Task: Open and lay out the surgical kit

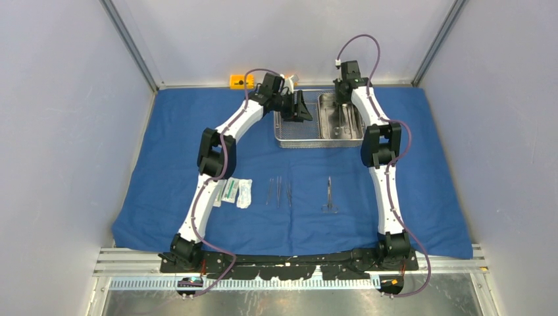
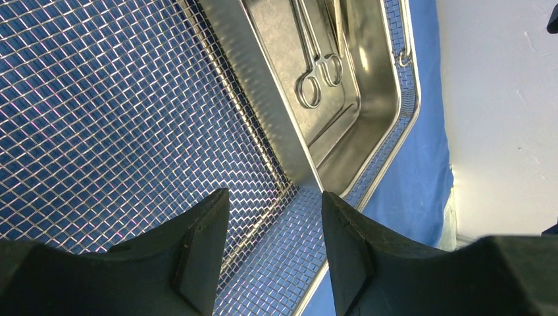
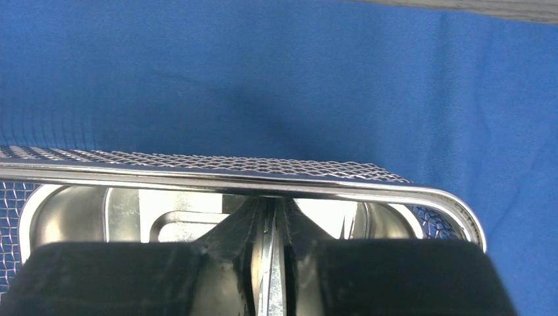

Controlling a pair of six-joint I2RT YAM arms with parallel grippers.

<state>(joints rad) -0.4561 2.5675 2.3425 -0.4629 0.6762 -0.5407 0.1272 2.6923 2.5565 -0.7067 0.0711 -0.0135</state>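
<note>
The blue cloth wrap [image 1: 164, 151] lies spread open. At its back stands the steel mesh basket [image 1: 289, 137] with the solid steel tray [image 1: 326, 122] in its right half. My left gripper [image 1: 299, 108] hangs open over the basket's mesh floor [image 2: 99, 118], its fingertips [image 2: 210, 210] empty beside the tray's corner [image 2: 309, 178]. A ring-handled instrument [image 2: 319, 79] lies in the tray. My right gripper [image 1: 342, 99] reaches down into the tray [image 3: 72, 214], shut on a thin steel instrument [image 3: 271, 263]. Forceps [image 1: 274, 191], scissors [image 1: 329, 196] and white-green packets [image 1: 237, 191] lie on the cloth's front.
A small orange block [image 1: 240, 81] sits behind the cloth at the back wall. Grey walls close in on three sides. The basket's rim [image 3: 197, 172] runs just behind the right fingers. A metal rail [image 1: 118, 260] runs along the near edge.
</note>
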